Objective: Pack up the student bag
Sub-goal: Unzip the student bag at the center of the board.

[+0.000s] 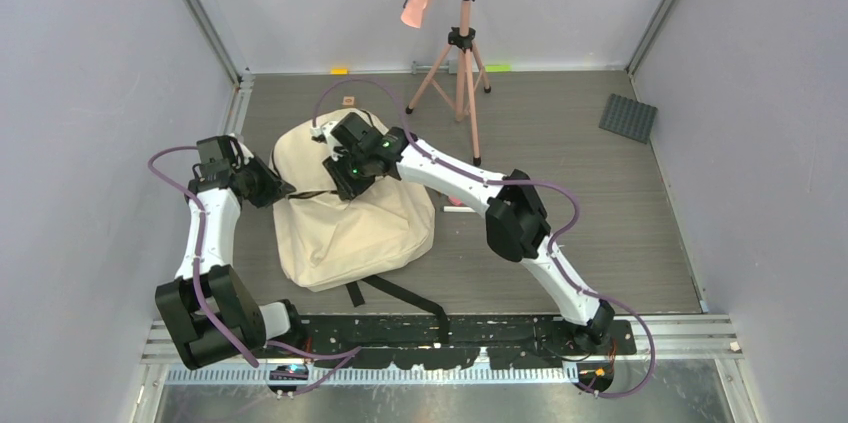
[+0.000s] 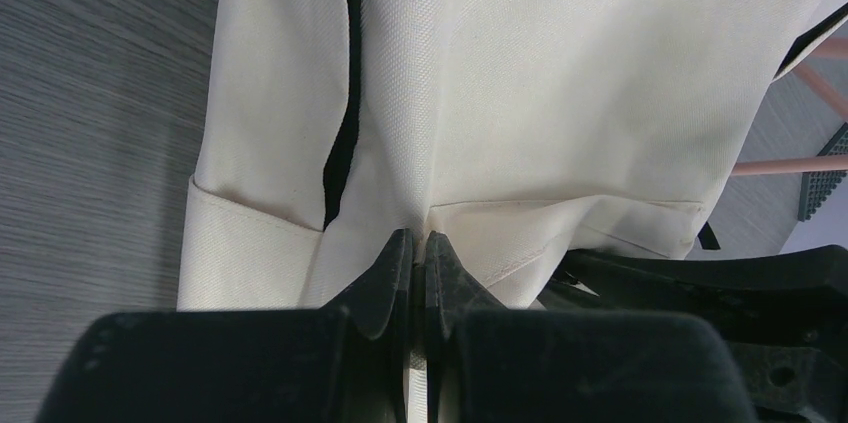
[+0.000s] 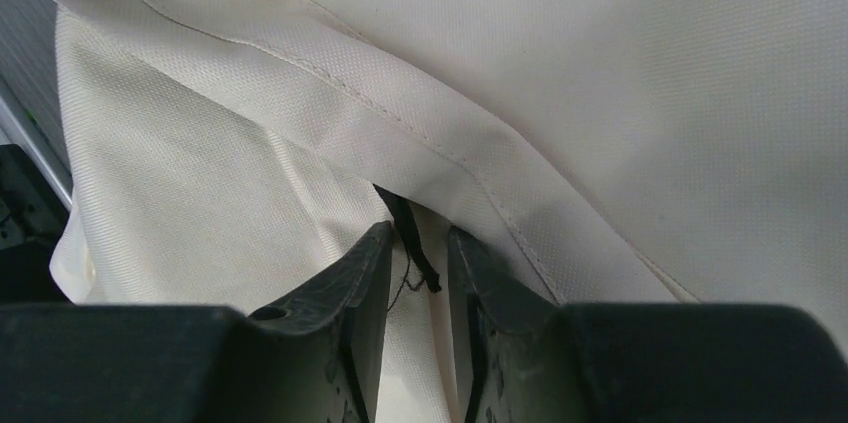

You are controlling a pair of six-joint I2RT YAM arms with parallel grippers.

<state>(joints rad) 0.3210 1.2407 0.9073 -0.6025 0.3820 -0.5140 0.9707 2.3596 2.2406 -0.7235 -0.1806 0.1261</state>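
The beige student bag [image 1: 350, 228] lies flat on the table between my two arms, with a black strap [image 1: 405, 295] trailing toward the near edge. My left gripper [image 1: 283, 189] is at the bag's left edge, shut on a fold of its cream canvas [image 2: 470, 93] beside the black zip line [image 2: 345, 113]. My right gripper [image 1: 340, 181] is down on the bag's upper middle. In the right wrist view its jaws [image 3: 418, 233] stand slightly apart, with a thin black zip pull cord [image 3: 412, 243] hanging between them, not pinched. The bag's inside is hidden.
A pink tripod [image 1: 460, 63] stands behind the bag. A dark grey studded mat [image 1: 628, 118] lies at the far right. A small tan piece [image 1: 349, 101] lies beyond the bag, and a small white item [image 1: 458, 208] to its right. Grey walls enclose the table.
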